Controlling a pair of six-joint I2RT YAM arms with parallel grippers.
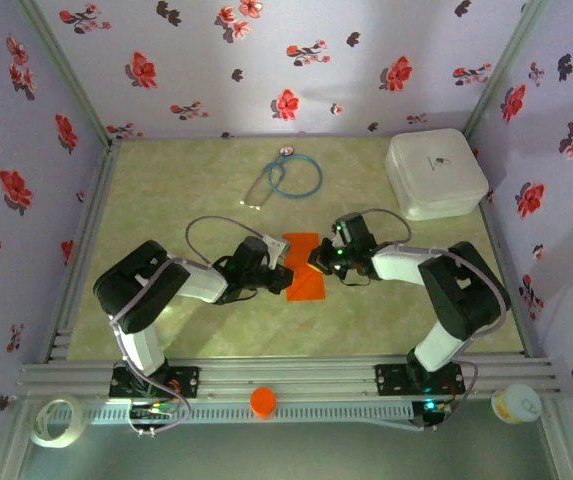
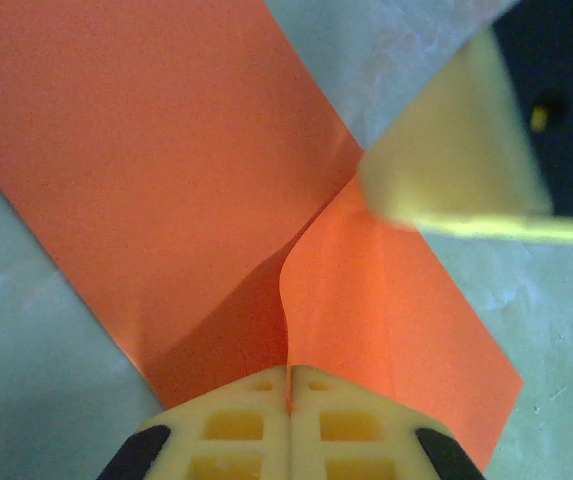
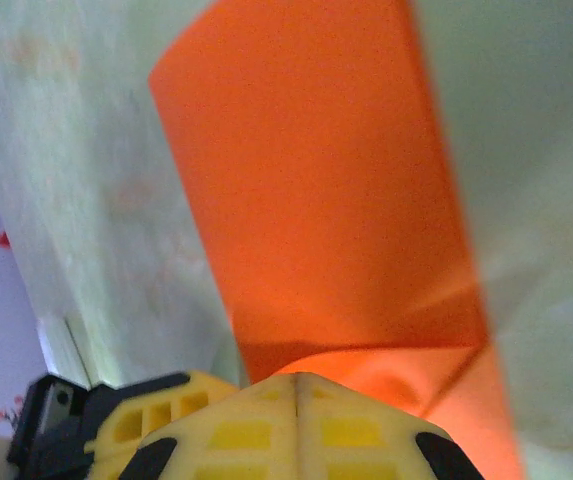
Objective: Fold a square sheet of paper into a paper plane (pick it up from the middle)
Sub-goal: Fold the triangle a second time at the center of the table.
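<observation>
Left gripper (image 2: 288, 384) clamps a raised crease in the square sheet of paper (image 2: 146, 170). Right gripper (image 3: 297, 382), fingers pressed together, moves over the paper at the fold.

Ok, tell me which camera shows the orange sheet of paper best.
Left wrist: the square sheet of paper is close and sharp, its raised fold running into the shut left fingers. Top external shows the sheet small, partly covered by the arms. Right wrist shows a blurred orange strip of it.

Paper (image 1: 306, 286) btw L gripper (image 1: 282, 270), R gripper (image 1: 319, 260)
</observation>
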